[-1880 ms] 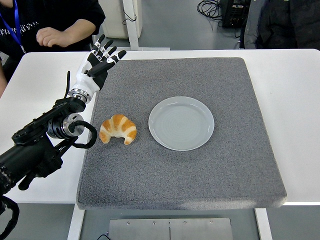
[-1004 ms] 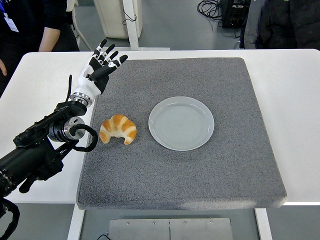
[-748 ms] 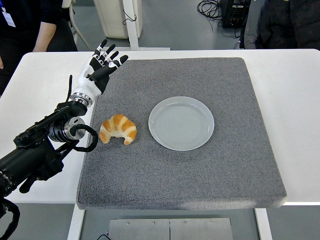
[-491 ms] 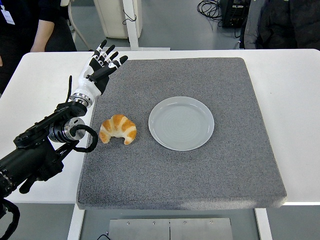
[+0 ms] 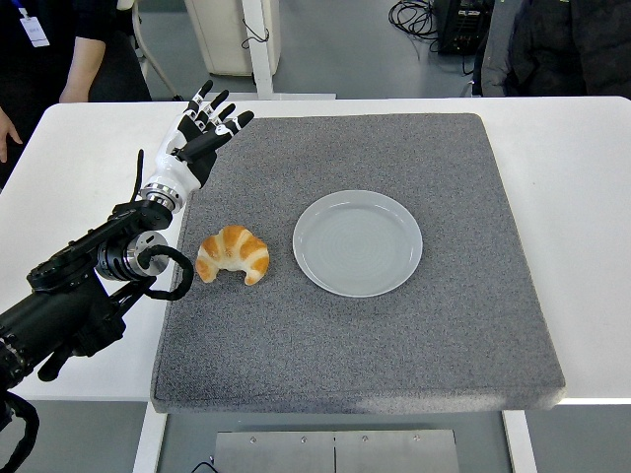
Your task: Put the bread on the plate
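- The croissant [image 5: 234, 254] lies on the grey mat [image 5: 394, 335] near its left edge, just left of the plate [image 5: 358, 242] and not touching it; nothing holds it, so the task looks barely begun.
- The left arm's bulky wrist and cable loop [image 5: 163, 271] sit right beside the croissant. If the arm swings down carelessly, I'd expect it to nudge the croissant along the mat before any grasp.
- The plate is shallow and light-looking; a croissant pushed rather than lifted could strike its rim and slide it.
- The left hand [image 5: 197, 133] hovers farther back over the mat's far-left corner, fingers [image 5: 219, 110] spread wide and empty, well apart from the croissant. It must come back toward the near side, and a hard squeeze could crush the flaky crust.
- A person [image 5: 59, 49] stands beyond the tabletop's [image 5: 69, 168] far-left corner, near the raised hand.
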